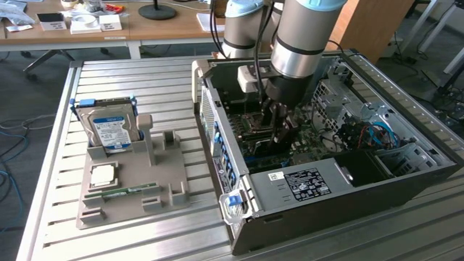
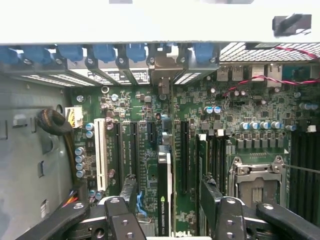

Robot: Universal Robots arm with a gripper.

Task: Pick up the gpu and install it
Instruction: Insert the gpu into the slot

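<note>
The gpu (image 2: 164,192) stands on edge in a motherboard slot inside the open computer case (image 1: 348,185). I see it from above as a narrow black and green strip, and its silver bracket (image 2: 162,75) reaches the case's rear wall. My gripper (image 2: 168,185) is open and straddles the card, with one black finger (image 2: 129,192) on each side and a gap between each finger and the card. In the exterior view the gripper (image 1: 279,133) hangs low inside the case over the motherboard.
A grey parts holder (image 1: 130,187) lies on the slatted table at the exterior view's left. It carries an upright hard drive (image 1: 108,128), a processor (image 1: 101,174) and a memory stick (image 1: 127,191). Case walls, the power supply (image 1: 305,182) and cables (image 1: 366,136) crowd the arm.
</note>
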